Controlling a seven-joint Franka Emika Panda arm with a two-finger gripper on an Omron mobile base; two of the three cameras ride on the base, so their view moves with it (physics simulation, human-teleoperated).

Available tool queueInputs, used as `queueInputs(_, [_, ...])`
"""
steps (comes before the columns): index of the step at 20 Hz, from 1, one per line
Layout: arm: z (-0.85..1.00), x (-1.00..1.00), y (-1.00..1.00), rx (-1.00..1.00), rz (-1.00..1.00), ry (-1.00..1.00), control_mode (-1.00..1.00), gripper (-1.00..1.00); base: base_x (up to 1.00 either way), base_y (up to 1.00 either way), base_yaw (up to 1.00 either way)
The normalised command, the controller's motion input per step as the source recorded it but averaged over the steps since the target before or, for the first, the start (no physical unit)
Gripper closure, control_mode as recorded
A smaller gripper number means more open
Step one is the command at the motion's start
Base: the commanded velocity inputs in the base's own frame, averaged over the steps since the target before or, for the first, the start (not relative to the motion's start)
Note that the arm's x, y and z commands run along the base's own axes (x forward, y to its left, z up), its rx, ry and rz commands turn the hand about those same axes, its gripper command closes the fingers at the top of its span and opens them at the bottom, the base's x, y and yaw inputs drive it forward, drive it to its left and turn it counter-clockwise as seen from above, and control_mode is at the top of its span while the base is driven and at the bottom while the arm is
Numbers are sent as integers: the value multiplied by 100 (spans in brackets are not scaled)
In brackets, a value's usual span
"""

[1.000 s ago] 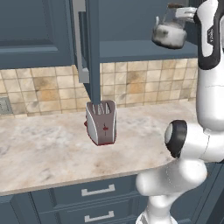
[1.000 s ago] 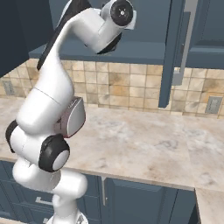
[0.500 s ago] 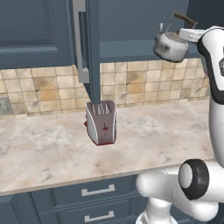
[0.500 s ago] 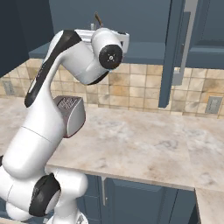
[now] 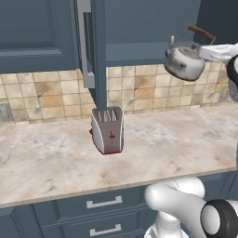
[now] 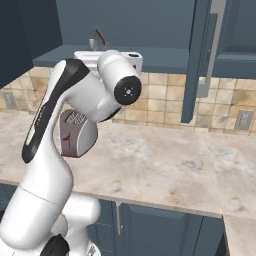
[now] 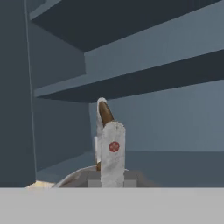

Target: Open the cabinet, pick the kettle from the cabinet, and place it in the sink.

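Observation:
The silver kettle [image 5: 184,62] hangs in the air in front of the open cabinet [image 5: 148,28], above the right part of the counter. My gripper [image 5: 207,45] reaches in from the right and is shut on the kettle's arched brown-topped handle [image 5: 201,33]. The body tilts a little, with the spout toward the left. In the right base view the kettle's handle [image 6: 101,38] pokes up behind my arm, and the body is hidden. The hand view looks past the handle [image 7: 105,114] at the cabinet's bare dark shelves [image 7: 153,65]. The sink is out of view.
The cabinet's open door [image 5: 98,56] stands edge-on over a silver toaster [image 5: 108,130] with red marks on the marble counter [image 5: 176,139]. Beige tiles line the back wall. Blue drawers [image 5: 102,203] run below the counter's front edge. That door also hangs open in the right base view [image 6: 199,60].
The kettle has come out of the cabinet and dropped a little in my grip. My arm has swung and lowered its elbow. The toaster and the door have not moved.

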Motion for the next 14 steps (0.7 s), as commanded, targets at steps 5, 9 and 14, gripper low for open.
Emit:
queueInputs(5, [-42,-60,10,-22,9,-1,-100,100,0,0,0])
queueInputs(9, [-52,-50,13,-24,1,-6,-100,100,0,0,0])
queueInputs(14, [-56,-34,14,-14,3,0,-100,100,0,0,0])
